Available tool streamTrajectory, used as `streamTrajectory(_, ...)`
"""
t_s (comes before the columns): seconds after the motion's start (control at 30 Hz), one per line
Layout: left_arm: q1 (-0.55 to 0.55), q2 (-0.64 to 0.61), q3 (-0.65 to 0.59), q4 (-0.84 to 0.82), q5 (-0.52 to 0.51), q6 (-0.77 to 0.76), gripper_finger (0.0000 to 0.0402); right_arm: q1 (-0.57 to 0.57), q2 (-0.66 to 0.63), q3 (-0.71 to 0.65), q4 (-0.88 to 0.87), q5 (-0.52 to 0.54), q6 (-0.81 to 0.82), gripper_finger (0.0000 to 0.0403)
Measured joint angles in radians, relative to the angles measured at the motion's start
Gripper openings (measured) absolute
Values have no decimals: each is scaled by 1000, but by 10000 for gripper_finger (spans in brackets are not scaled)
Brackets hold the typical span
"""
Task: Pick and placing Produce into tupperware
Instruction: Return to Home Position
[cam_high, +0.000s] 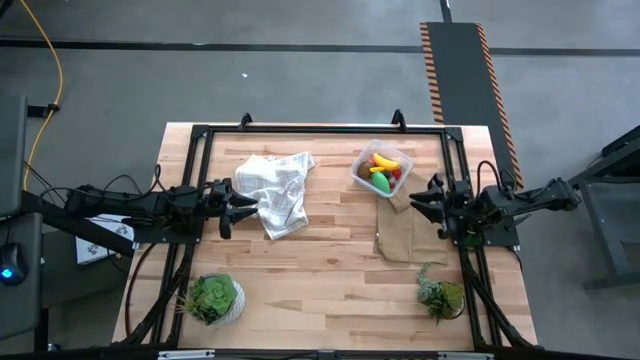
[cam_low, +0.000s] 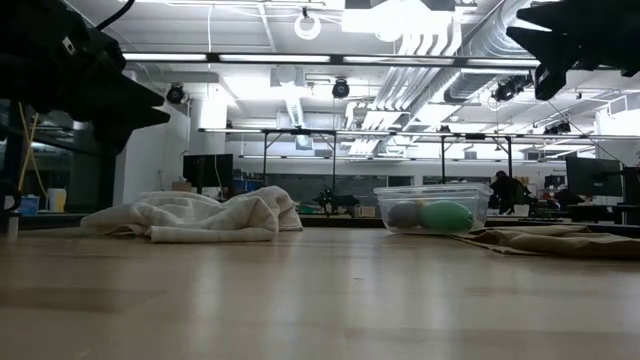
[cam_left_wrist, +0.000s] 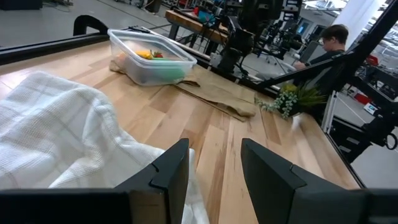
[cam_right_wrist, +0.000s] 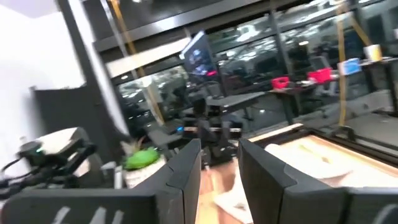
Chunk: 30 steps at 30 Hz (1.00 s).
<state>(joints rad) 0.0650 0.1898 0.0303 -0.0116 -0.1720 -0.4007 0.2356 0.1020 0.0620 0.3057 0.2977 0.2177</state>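
Open workshop hall, grey floor, ceiling strip lights. Pale wood-plank table (cam_high: 330, 260) inside a black frame.

Tupperware (cam_high: 382, 170): clear, square, at the far right part of the table, resting at the far edge of a flat brown cloth (cam_high: 405, 235). Produce is inside it: a yellow banana (cam_high: 384, 161), a green oval (cam_high: 382, 183), a small red piece (cam_high: 396, 174). The low view shows the green oval against the near wall with a darker round piece (cam_low: 403, 214) beside it. No produce is seen loose on the table.

Right claw (cam_high: 415, 200): raised well off the table, fingers spread, nothing between them. The tupperware lies near it, just beyond and inward of its tips, not touching.

Left claw (cam_high: 252, 207): also raised, fingers spread and empty, tips over the edge of a crumpled white checked cloth (cam_high: 275, 190). The tupperware is well apart from it, across the table past this cloth.

Two potted plants stand at the near edge, one on the left (cam_high: 212, 298) and one on the right (cam_high: 440, 295).

A person (cam_left_wrist: 336, 37) is seen in the room beyond the table.
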Motion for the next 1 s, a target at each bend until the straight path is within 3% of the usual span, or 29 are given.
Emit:
streamTrajectory(0.37, 0, 0, 0, 0, 4, 1, 133, -89, 0, 0, 14, -176, -6, 95)
streamTrajectory(0.77, 0, 0, 0, 0, 9, 12, 133, -159, 8, -52, 46, -198, 19, 66)
streamTrajectory(1.0, 0, 2, 0, -26, 165, 3, 133, -164, 8, -52, -29, -217, 61, 66)
